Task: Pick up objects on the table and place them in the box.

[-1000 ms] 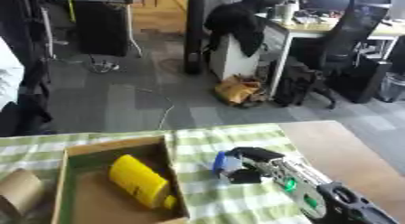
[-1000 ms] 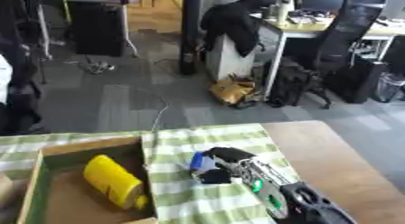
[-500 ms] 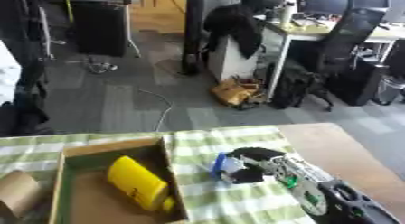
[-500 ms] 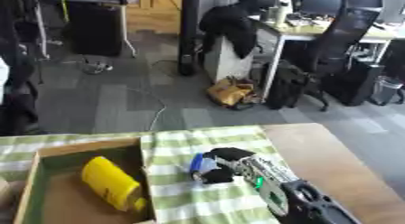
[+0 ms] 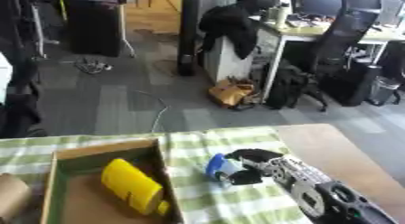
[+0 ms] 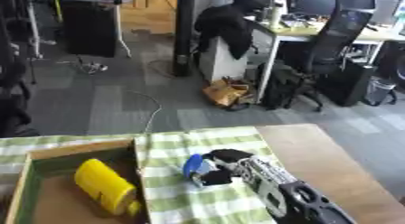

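Blue object (image 5: 218, 166): a small blue and white thing – its kind cannot be told – lying on the green-and-white checked cloth (image 5: 237, 205) just to the right of the box, near the middle of the worktop.
Right hand (image 5: 251, 165): comes in from the lower right corner, black fingers and thumb curled round the blue object – one dark finger arches over its top, another dark part sits below it.
Blue object's direction: its blue end faces left, toward the box wall; its whitish part is tucked into the hand on the right. Long axis cannot be told, since the hand covers much of it.
Box (image 5: 162, 173): open cardboard box with a brown rim and green inner walls, on the left part of the cloth.
In the box: a yellow cylinder (image 5: 131, 185) lying on its side on the brown floor, against the right-hand wall, its long axis slanting from upper left to lower right.
Left eye view only: a brown rounded thing (image 5: 11, 201) at the left edge, just outside the box's left wall; what it is cannot be told.
Right eye view: the box reaches the left edge and the brown thing does not show; more of the silver and black forearm (image 6: 293, 198) shows.
Worktop (image 5: 332, 155): bare brown wood to the right of the cloth.
Left hand: shows in neither view.
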You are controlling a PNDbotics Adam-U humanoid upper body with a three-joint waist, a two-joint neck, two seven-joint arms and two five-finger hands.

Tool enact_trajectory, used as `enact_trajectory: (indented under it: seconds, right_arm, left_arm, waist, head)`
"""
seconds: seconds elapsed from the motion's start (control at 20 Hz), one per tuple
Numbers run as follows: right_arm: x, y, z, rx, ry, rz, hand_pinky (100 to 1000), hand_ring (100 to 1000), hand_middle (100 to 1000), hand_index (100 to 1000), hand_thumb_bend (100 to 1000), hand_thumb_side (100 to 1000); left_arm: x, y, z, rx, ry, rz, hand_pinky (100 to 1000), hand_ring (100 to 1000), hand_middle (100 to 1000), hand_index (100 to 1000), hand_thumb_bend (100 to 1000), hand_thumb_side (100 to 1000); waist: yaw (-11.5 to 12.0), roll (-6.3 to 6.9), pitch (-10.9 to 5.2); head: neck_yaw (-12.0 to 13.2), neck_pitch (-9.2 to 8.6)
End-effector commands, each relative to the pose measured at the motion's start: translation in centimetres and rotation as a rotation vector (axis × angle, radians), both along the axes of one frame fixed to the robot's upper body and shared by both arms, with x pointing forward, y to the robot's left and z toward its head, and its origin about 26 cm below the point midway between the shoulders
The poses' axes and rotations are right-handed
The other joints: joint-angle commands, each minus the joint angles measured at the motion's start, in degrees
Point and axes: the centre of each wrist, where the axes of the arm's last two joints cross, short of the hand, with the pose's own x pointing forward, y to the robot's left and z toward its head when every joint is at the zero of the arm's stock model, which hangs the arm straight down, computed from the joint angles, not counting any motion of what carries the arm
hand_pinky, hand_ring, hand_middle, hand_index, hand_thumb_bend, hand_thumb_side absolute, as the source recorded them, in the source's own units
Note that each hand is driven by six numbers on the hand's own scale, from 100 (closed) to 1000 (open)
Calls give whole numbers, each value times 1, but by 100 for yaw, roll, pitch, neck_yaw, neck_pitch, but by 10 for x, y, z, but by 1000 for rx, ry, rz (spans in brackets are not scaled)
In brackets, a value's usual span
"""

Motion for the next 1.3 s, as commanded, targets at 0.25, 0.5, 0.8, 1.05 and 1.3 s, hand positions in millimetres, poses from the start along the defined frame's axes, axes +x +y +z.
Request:
enact_trajectory:
  seconds: [0.25,0.5,0.8,1.05,1.3]
  right_arm:
    - [0,-9,4,-27,48,-9,1000,1000,1000,1000,375,1000]
    - [1,-10,4,-24,60,-5,1000,1000,1000,1000,359,1000]
    - [3,-9,7,-1,24,-16,1000,1000,1000,1000,321,1000]
    - [4,-9,8,54,-17,-36,1000,1000,1000,1000,274,1000]
    - [7,-8,7,141,-22,-66,1000,1000,1000,1000,222,1000]
  left_arm:
    - [-4,-3,11,2,-47,-12,926,966,937,966,100,1000]
    - [-4,-3,11,-2,-46,-11,925,966,937,965,100,1000]
    - [-4,-2,10,-1,-41,-6,925,966,937,966,100,1000]
    - [-4,-3,10,-1,-40,-7,926,966,936,965,100,1000]
    - [-3,-4,10,0,-43,-8,926,966,936,966,100,1000]
  waist:
    - [24,13,-51]
    - [33,0,-27]
    - [11,-9,-40]
    - [28,-17,-58]
    - [36,-39,-70]
  head:
    - [-83,-90]
    - [-95,-84]
    - [-108,-62]
    - [-133,-116]
    - [-172,-122]
